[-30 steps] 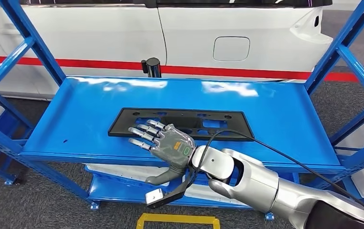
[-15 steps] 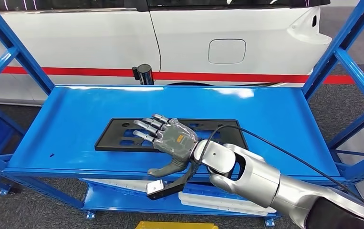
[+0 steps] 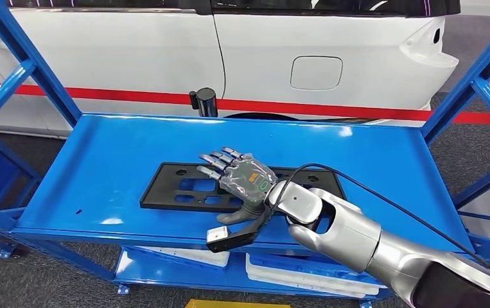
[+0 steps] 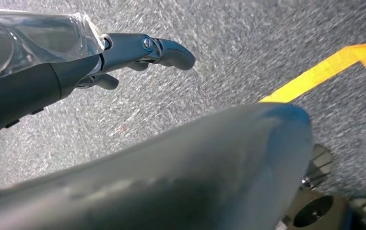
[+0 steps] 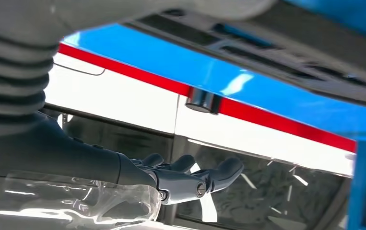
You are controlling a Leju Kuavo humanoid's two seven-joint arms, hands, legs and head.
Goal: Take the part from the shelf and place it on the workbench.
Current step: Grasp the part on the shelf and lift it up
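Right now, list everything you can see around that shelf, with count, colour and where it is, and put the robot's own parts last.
Part: one, black flat plate with cut-outs, lying on the shelf's top level under the right hand.
Shelf: one, blue metal, in front of the robot.
Trays: white, count unclear, on the lower level.
Car: one, white, behind the shelf and a red belt.
Cylinder: one, black, behind the shelf's far edge.
Floor line: yellow, on grey floor.
Right hand: fingers spread over the part.
Left hand: hanging over the floor, holding nothing.

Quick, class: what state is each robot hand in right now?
Left hand: open, holding nothing.
Right hand: open, above the flat black plastic part.
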